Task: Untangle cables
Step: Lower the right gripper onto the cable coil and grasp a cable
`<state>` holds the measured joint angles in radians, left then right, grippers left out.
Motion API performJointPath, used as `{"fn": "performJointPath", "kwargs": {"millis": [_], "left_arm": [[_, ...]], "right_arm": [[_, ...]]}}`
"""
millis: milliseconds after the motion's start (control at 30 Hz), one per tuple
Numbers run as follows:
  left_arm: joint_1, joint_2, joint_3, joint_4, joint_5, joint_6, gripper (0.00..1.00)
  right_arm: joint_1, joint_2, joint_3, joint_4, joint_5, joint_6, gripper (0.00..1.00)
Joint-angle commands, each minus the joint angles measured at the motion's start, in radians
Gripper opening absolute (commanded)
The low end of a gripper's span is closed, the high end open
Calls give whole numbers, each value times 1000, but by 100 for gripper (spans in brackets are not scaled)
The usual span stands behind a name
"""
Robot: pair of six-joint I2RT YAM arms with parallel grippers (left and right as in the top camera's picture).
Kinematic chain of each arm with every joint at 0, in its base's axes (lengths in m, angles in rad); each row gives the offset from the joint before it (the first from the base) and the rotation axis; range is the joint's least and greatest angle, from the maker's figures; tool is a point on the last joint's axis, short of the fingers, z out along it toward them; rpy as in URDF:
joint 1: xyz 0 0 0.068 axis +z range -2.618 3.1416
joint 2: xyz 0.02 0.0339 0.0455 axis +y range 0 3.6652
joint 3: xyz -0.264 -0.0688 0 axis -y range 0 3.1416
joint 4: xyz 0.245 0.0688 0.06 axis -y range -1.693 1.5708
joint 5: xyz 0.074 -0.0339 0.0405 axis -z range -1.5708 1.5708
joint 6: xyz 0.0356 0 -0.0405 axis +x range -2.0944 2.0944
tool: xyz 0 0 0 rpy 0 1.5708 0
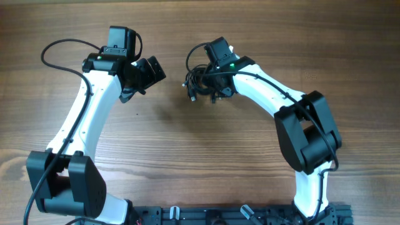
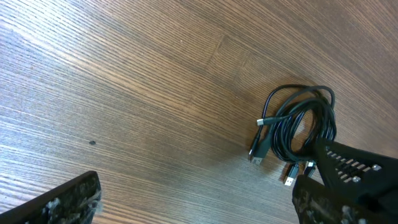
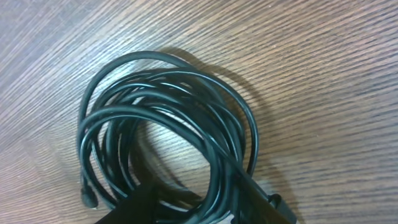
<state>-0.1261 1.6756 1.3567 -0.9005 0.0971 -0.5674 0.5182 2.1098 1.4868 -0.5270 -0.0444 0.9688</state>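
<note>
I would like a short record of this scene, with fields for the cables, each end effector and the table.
cables: thin, black, tangled in one coiled bundle; plug ends stick out
place: far middle of the wooden table
left end effector: open, apart from the cables, holds nothing
right end effector: at the cables, among the loops; partly open; closing or not cannot be told
task state: cables not yet untangled
</note>
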Motion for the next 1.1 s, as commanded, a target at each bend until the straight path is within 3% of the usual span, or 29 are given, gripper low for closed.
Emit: {"fn": "performJointPath", "kwargs": {"millis": [0,100,233,333,367,400,633,800,933,967,1067], "left_arm": [[5,8,0,2,-16,-17,100],[5,8,0,2,-16,-17,100],[5,8,0,2,-16,-17,100],[5,8,0,2,-16,-17,100],[5,8,0,3,-16,-17,100],[5,8,0,6,-16,-17,100],[5,8,0,7,-16,-17,100],[5,8,0,6,-16,-17,100],[5,8,0,7,-16,-17,100],[5,8,0,7,-16,-17,100],[5,8,0,6,-16,-17,100]], "right_arm": [[2,83,-9,3,-8,3,37],[2,84,-8,10,-9,-1,23],[2,81,2,6,-26,-86,17],[2,78,2,-20,-37,-119,28],[2,74,2,-21,-84,-153,47],[2,68,5,-21,-116,-154,50],[5,51,163,-145,-164,-101,48],[9,52,163,-154,-163,11,37],[42,60,135,-178,-54,132,37],[53,63,121,-176,-31,171,43],[70,66,109,-166,40,213,47]]}}
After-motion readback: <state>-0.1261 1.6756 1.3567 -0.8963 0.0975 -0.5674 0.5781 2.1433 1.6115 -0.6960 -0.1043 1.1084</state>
